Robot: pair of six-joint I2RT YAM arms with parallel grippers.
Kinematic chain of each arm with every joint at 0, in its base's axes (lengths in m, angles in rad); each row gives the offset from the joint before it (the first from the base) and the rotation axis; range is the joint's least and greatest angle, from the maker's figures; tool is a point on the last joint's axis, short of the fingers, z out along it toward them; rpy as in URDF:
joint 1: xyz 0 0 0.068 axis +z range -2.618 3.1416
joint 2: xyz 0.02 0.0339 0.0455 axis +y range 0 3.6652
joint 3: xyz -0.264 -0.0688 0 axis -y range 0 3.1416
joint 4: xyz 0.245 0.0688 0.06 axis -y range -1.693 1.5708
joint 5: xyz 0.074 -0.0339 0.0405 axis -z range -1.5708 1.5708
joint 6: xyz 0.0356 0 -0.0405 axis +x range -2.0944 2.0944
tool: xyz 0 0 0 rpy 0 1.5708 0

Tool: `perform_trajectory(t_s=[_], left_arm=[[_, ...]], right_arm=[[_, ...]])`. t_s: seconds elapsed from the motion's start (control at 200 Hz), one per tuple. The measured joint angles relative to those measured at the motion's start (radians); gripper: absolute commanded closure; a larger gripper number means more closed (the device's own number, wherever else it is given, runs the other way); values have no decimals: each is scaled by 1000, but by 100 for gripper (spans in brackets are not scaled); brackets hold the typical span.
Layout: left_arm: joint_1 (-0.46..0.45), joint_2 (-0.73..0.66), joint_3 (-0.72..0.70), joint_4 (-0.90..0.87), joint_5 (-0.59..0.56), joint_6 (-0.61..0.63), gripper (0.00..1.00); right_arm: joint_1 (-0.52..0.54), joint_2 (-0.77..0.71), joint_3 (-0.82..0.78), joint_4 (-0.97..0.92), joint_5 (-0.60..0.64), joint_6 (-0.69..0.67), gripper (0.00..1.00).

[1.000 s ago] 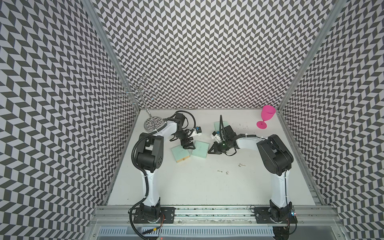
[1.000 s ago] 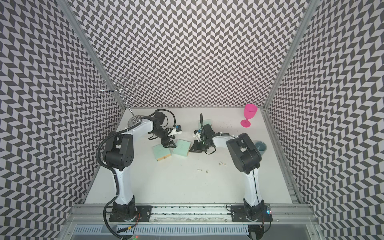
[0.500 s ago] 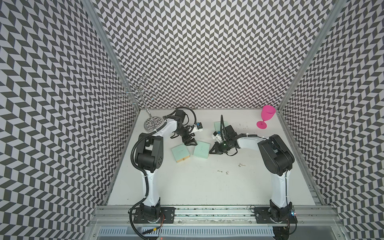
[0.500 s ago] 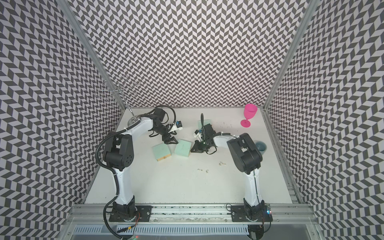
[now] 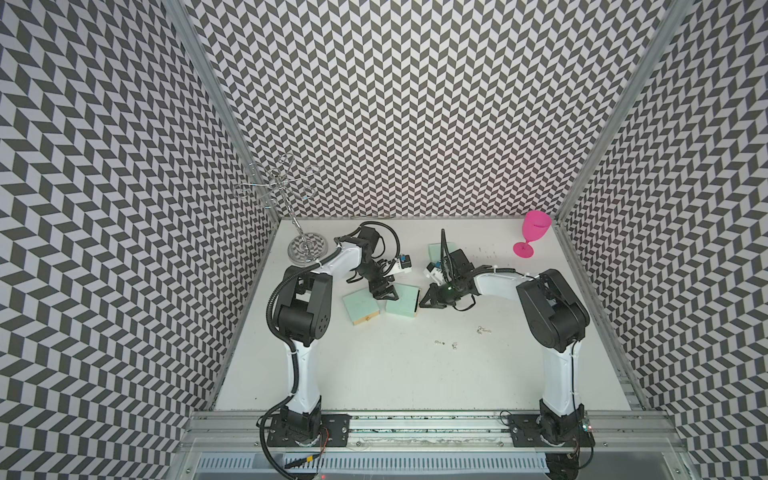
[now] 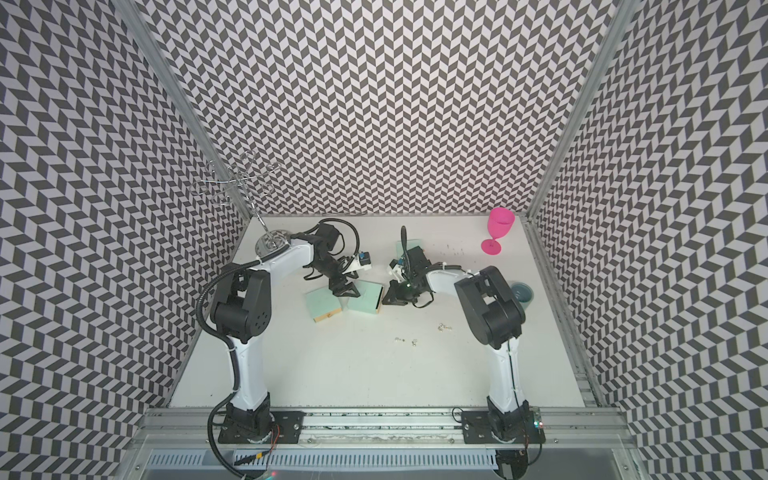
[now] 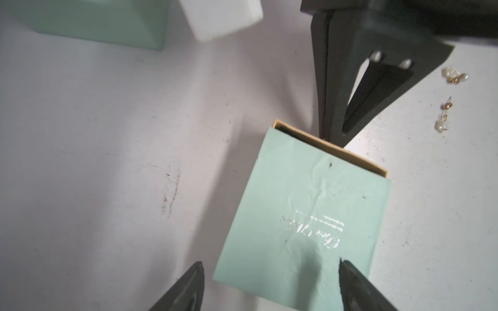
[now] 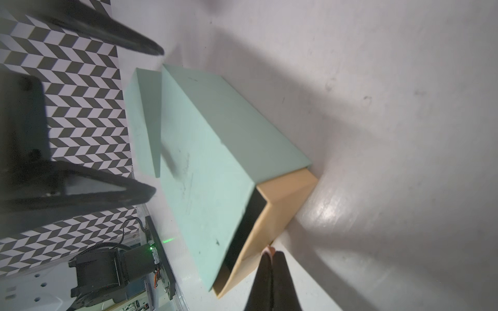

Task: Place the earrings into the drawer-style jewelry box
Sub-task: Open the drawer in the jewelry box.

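The mint-green drawer-style jewelry box lies mid-table, its tan drawer slid a little way out. My right gripper is shut at the drawer's front, with a small pale tab pinched between its tips. My left gripper is open, and its fingers straddle the box's far end. The earrings lie loose on the table in front of the right arm. More earring pieces lie close by.
A second mint box touches the first on its left. A third mint box lies behind the right wrist. A pink goblet stands back right, a wire stand back left, and a teal bowl beside the right arm.
My left gripper has shifted slightly over the far end of the box. The right gripper stays at the drawer's front, and the boxes have barely moved.
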Motion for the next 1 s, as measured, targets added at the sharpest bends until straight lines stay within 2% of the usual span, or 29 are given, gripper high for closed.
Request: perform_trajectory(t_s=[1.001], left_arm=[[3, 16, -27, 34, 13, -5, 21]], right_arm=[[-7, -66, -42, -67, 62, -48, 100]])
